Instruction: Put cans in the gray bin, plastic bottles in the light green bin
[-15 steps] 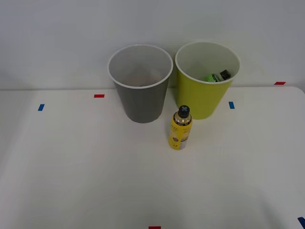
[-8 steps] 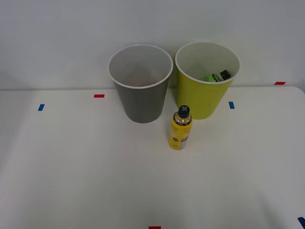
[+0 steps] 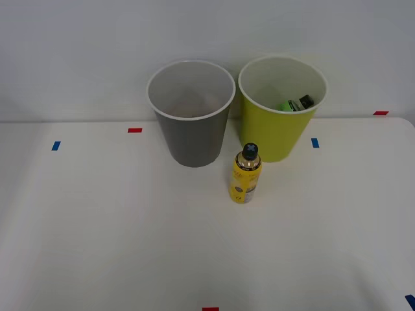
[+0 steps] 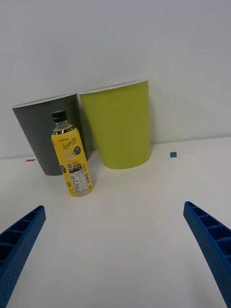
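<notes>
Yellow bottle (image 3: 246, 175) upright on white counter (image 3: 117, 233), black cap, gold neck, label with script lettering too small to read; it stands just in front of the gap between gray bin (image 3: 190, 116) and light green bin (image 3: 280, 110). Green bottle (image 3: 295, 103) lies inside the light green bin. Right pincer (image 4: 115, 250) apart, holding nothing, well back from the yellow bottle; small red and blue tape marks (image 3: 135, 130) on counter, plain pale wall behind bins.
</notes>
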